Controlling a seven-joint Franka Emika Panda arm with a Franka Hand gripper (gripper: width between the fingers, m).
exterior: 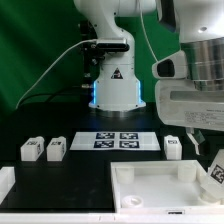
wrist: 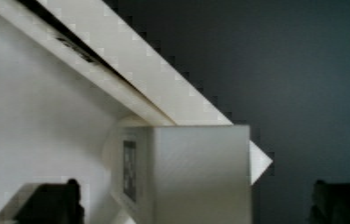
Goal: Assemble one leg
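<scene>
A white leg (exterior: pixel 213 172) with dark tag marks stands at the corner of the white tabletop (exterior: pixel 150 190) on the exterior view's right. My gripper (exterior: pixel 203 148) hangs just above it. In the wrist view the leg (wrist: pixel 190 165) sits between my two dark fingers (wrist: pixel 51 203), with a gap on each side, so the gripper (wrist: pixel 193 206) is open around it. The tabletop's rim (wrist: pixel 127 65) runs diagonally past the leg. Three more legs stand on the table: two at the left (exterior: pixel 32 149) (exterior: pixel 55 150) and one at the right (exterior: pixel 172 147).
The marker board (exterior: pixel 118 140) lies in front of the robot base (exterior: pixel 115 85). A white part (exterior: pixel 5 185) shows at the exterior view's left edge. The table is black, with a green backdrop behind.
</scene>
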